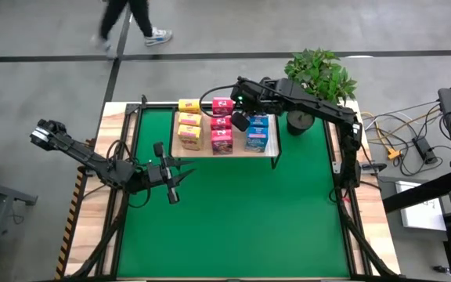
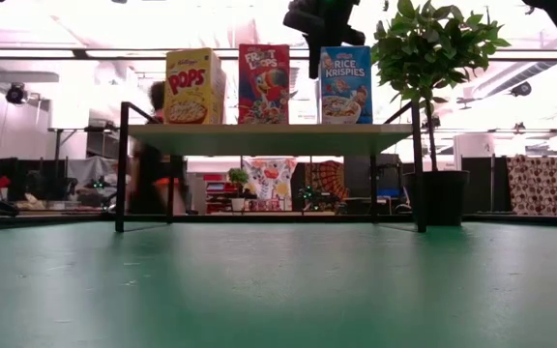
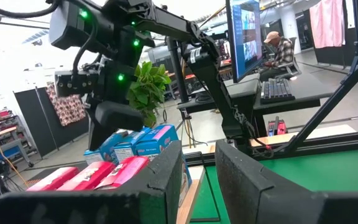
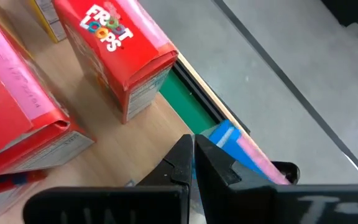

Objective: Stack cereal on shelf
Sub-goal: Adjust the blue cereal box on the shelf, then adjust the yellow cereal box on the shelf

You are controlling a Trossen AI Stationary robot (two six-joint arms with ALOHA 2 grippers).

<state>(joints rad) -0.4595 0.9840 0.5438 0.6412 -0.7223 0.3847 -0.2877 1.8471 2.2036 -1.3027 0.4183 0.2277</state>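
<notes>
The shelf (image 1: 263,151) carries yellow, red and blue cereal (image 1: 221,135) rows; the right pincer (image 1: 240,121) hovers clenched above them; the left pincer (image 1: 172,174) waits, partly parted, empty.

I have the left arm stretched across the table's left side, its left gripper (image 1: 172,178) high near the mat's left edge, the 2 fingers (image 3: 166,171) slightly parted around nothing. My right arm reaches in from the table's right edge, right gripper (image 1: 239,120) pinched closed, pointing down.
</notes>
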